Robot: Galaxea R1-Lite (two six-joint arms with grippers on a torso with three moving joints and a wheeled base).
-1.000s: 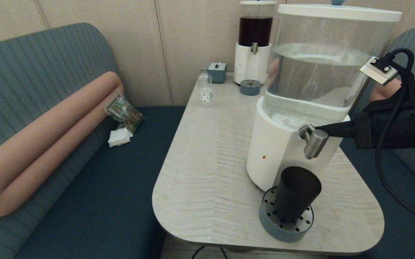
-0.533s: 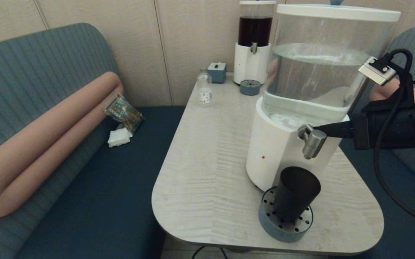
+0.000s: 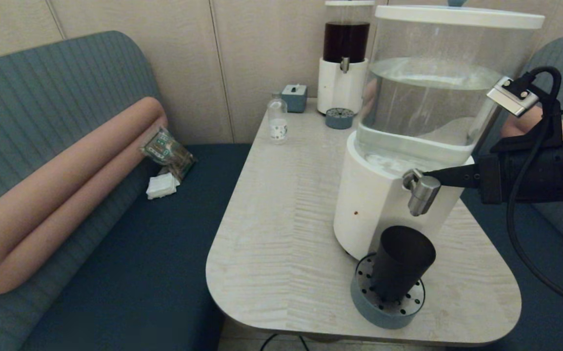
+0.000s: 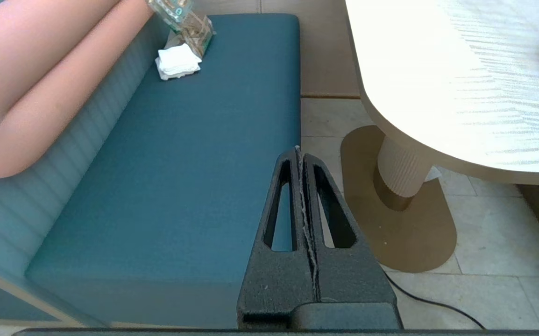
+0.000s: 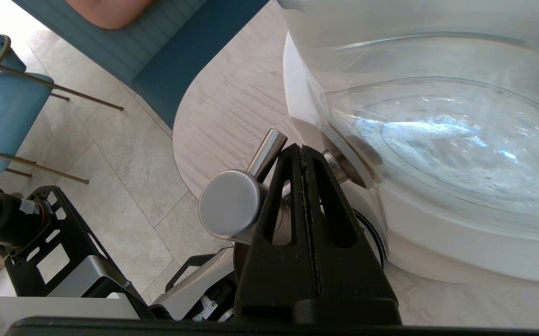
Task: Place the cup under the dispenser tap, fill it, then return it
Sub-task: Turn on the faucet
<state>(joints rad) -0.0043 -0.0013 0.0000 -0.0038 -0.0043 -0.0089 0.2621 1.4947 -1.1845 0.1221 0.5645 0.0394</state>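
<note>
The dark tapered cup stands upright on a round blue-grey drip tray, directly below the brushed-steel dispenser tap of the big white-based dispenser. My right gripper reaches in from the right, shut, its tips against the tap's neck just behind the round knob. In the right wrist view the shut right gripper lies alongside the tap. No water stream shows. My left gripper is shut and empty, held high, above the level of the bench seat and tabletop.
At the table's back stand a small clear bottle, a blue box, a smaller dark-liquid dispenser and its drip tray. The cup's tray sits close to the table's front edge. A teal bench lies left.
My right gripper has edged slightly left against the tap, and the tap has shifted a little left with it. The cup has stayed put.
</note>
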